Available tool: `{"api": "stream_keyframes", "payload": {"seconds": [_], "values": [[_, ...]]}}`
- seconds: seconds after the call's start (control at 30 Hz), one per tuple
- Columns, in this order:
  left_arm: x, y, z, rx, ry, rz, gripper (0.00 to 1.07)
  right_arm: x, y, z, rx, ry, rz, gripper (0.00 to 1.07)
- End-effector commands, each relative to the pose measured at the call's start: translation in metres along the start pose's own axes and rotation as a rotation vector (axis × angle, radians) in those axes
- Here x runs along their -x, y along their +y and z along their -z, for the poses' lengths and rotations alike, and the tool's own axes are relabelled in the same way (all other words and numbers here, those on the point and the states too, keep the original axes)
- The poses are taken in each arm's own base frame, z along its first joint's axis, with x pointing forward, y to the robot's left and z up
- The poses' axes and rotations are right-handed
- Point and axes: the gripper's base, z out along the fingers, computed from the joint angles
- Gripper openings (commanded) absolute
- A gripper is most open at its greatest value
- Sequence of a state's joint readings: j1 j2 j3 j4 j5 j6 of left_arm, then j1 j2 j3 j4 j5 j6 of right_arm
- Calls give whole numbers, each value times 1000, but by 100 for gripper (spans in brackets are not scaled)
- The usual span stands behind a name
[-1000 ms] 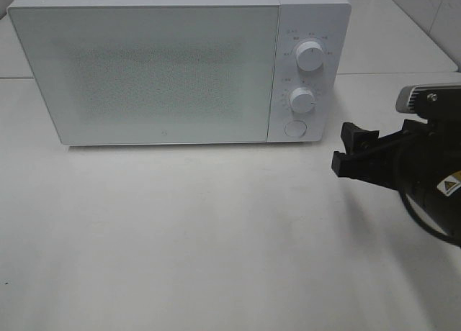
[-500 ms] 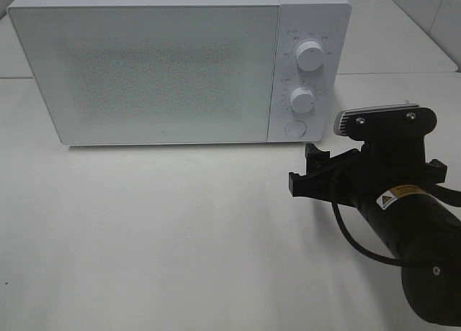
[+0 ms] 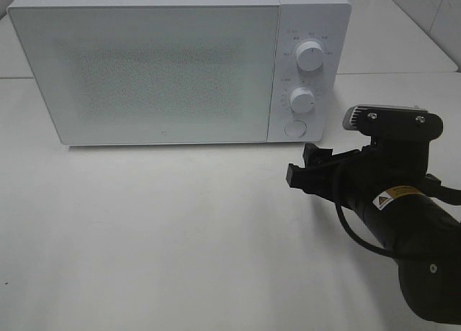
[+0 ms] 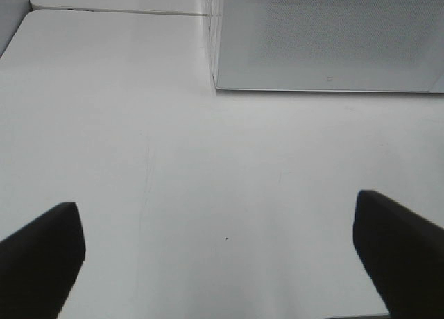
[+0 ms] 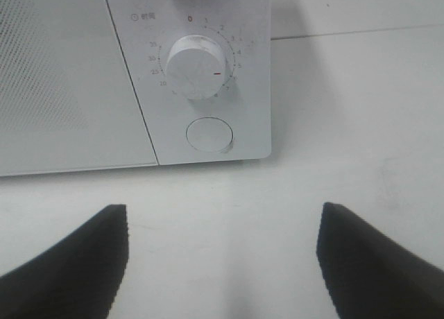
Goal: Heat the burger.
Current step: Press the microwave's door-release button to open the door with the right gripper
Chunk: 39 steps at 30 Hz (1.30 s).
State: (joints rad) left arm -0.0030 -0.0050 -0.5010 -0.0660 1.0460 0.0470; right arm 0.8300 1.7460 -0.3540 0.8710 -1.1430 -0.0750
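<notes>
Just before the microwave [image 3: 166, 72] button [image 3: 294, 128], right gripper [image 3: 301, 164] has moved in, jaws wide, empty. Press likely next; burger not visible.

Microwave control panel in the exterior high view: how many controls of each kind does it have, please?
Knobs: 2 (upper knob, lower knob)
Round button: 1
Total: 3 controls, all on the right side of the microwave front.
</notes>
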Motion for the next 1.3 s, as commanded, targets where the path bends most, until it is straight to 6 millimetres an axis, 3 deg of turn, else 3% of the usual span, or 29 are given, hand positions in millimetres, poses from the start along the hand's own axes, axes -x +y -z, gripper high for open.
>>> {"api": "stream_keyframes", "payload": {"seconds": [0.03,0.1,0.17,0.2,0.27,0.4,0.47,0.53,0.57,0.63,0.67,0.7,0.73,0.8,0.87,0.93,1.3], "values": [[-1,-1,2,1,-25,4,98,1,2,-1,3,-1,-243,74],[-1,-1,2,1,-25,4,98,1,2,-1,3,-1,-290,73],[-1,-1,2,1,-25,4,98,1,2,-1,3,-1,-471,70],[-1,-1,2,1,-25,4,98,1,2,-1,3,-1,-471,70],[-1,-1,2,1,-25,4,98,1,2,-1,3,-1,-683,67],[-1,-1,2,1,-25,4,98,1,2,-1,3,1,-876,62],[-1,-1,2,1,-25,4,98,1,2,-1,3,2,-1028,56],[-1,-1,2,1,-25,4,98,1,2,-1,3,2,-1065,54],[-1,-1,2,1,-25,4,98,1,2,-1,3,2,-1143,47],[-1,-1,2,1,-25,4,98,1,2,-1,2,2,-1175,44],[-1,-1,2,1,-25,4,98,1,2,-1,2,1,-1227,35],[-1,-1,2,1,-25,4,98,1,2,-1,2,1,-1227,35],[-1,-1,2,1,-25,4,98,1,2,-1,2,1,-1276,23],[-1,-1,2,1,-25,4,98,1,2,-1,2,1,-1293,19],[-1,-1,2,1,-25,4,98,1,2,-1,2,1,-1323,5],[-1,-1,2,1,-25,4,98,0,2,-2,-2,1,-1322,0],[-1,-1,2,1,-25,4,98,-13,1,-9,-81,10,-1328,0]]}}
